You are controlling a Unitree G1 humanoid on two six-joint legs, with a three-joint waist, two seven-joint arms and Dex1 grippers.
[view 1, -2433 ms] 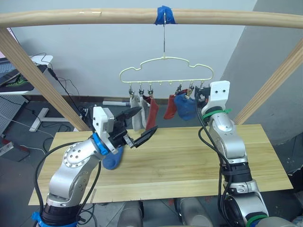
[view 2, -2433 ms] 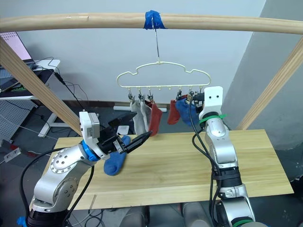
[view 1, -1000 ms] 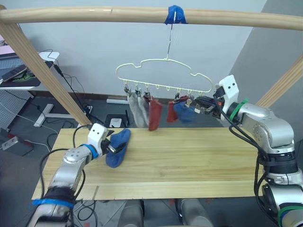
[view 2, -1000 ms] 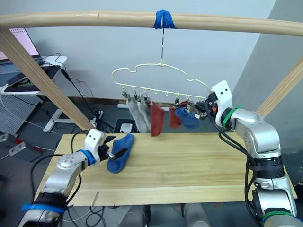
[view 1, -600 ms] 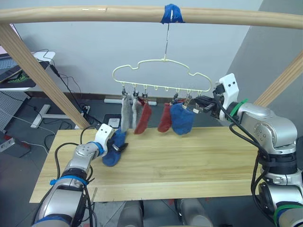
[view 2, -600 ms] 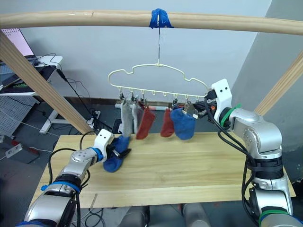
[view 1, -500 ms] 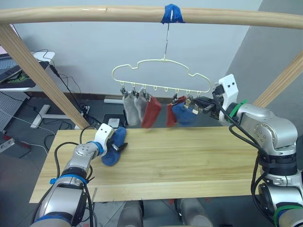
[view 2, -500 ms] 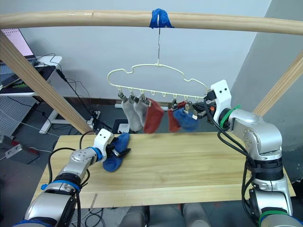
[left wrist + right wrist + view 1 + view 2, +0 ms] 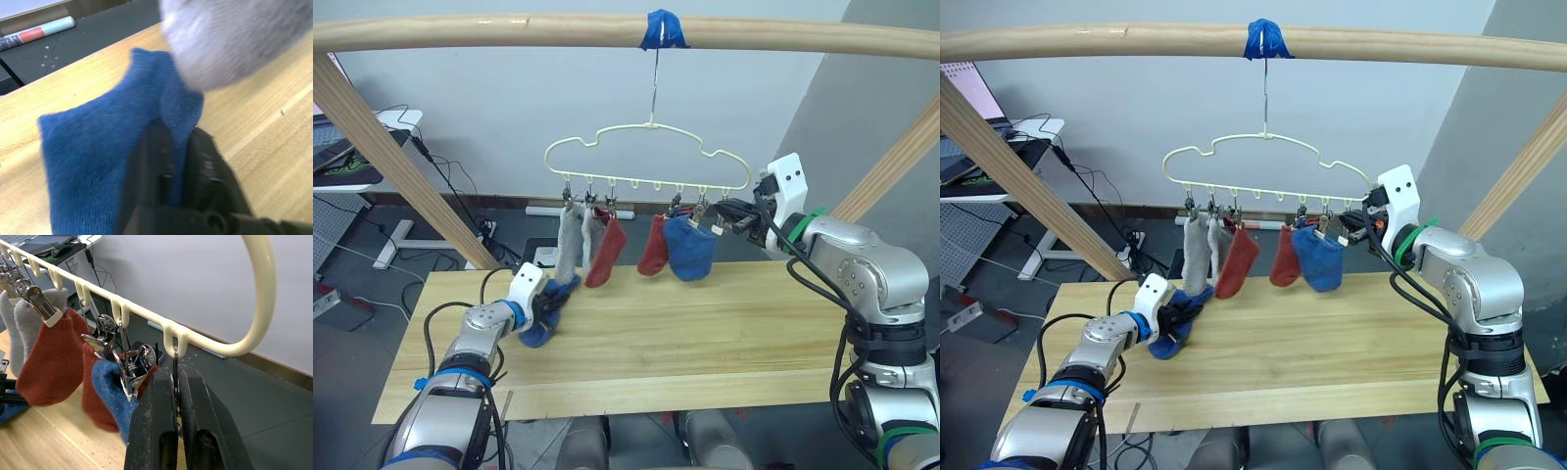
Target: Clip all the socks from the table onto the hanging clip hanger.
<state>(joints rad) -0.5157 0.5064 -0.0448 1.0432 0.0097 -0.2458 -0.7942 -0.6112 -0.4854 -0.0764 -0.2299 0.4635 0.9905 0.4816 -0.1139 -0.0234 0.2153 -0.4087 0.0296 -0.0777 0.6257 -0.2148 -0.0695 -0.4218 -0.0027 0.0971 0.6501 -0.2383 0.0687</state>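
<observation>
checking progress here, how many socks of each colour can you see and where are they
light grey socks: 2, both clipped on the clip hanger
rust-red socks: 2, both clipped on the hanger
blue socks: 2, one clipped on the hanger, one on the table pinched by the left gripper
total: 6 socks

A lab: loose floor cables [image 9: 460, 186]; side desk [image 9: 372, 147]; wooden frame [image 9: 509, 32].

We see a blue sock [image 9: 93, 161] of soft, fuzzy knit cloth on the table [image 9: 705, 333], which is smooth pale wood planks. The clip hanger [image 9: 254, 298] looks like smooth, slightly shiny yellow plastic, with shiny metal clips [image 9: 142, 360]. The red sock [image 9: 46, 357] is soft matt cloth too.
</observation>
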